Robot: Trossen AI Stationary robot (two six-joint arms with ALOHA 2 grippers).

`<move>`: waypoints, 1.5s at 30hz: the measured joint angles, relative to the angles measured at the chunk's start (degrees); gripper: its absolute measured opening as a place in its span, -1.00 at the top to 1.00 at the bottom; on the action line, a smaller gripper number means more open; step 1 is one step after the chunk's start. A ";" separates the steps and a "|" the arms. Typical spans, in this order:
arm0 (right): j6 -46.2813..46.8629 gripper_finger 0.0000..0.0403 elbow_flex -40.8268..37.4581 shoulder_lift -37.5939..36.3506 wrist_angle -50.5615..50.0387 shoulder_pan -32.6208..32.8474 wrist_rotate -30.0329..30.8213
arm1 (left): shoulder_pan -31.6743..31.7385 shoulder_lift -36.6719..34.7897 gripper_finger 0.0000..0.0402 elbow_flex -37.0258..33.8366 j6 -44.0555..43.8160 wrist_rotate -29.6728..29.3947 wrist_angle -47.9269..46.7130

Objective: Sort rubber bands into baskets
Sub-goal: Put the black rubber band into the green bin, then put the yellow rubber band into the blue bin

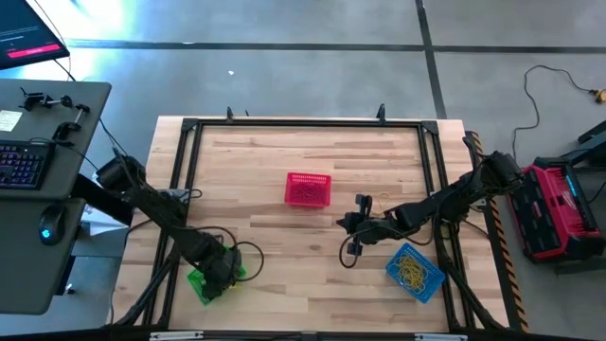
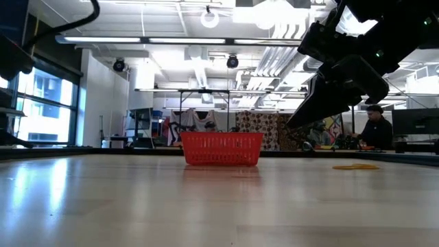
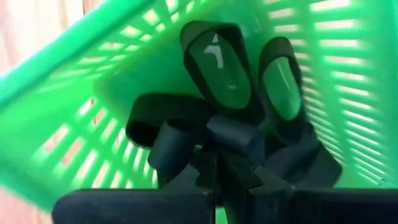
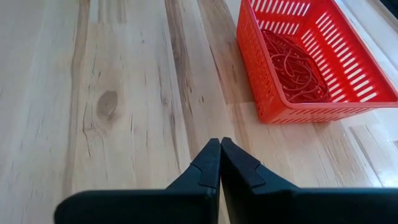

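My left gripper (image 1: 220, 270) is shut and points down into the green basket (image 1: 202, 282) at the table's near left. In its wrist view the fingertips (image 3: 216, 168) stand among wide black rubber bands (image 3: 224, 68) on the green basket's floor (image 3: 155, 68). My right gripper (image 1: 348, 224) hovers shut above bare wood (image 4: 219, 144) near the table's middle, right of the red basket (image 4: 311, 56). That basket holds reddish bands (image 4: 295, 62). The blue basket (image 1: 415, 271) at the near right holds yellow bands (image 1: 411, 268). My left gripper reaches into the green basket from above, and its shut fingertips stand right at the black bands (image 3: 186, 134) on the basket's floor. The fingers themselves hide the spot, so I cannot tell whether they touch or pinch a band.
The red basket (image 1: 308, 188) stands at the table's middle (image 2: 221, 148). One yellow band (image 2: 355, 166) lies loose on the wood to its right. A black frame (image 1: 303, 123) runs around the tabletop. A desk with a keyboard (image 1: 19, 163) stands beyond the left edge.
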 joint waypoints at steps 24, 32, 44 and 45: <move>0.46 1.00 0.00 0.00 -0.70 0.00 -0.95 | 1.19 -0.83 0.60 10.37 4.10 -0.92 -14.08; 0.62 1.00 0.00 0.00 -0.69 0.00 -3.25 | 1.17 -4.84 0.71 12.65 4.79 -11.41 -13.78; 7.82 1.00 0.00 -3.04 -13.96 -0.54 -4.69 | 10.42 -9.38 0.99 12.58 22.01 -20.01 -0.35; 9.03 0.99 0.00 -3.98 -16.85 -0.92 -5.05 | 11.59 -9.40 1.00 12.22 24.03 -19.44 2.26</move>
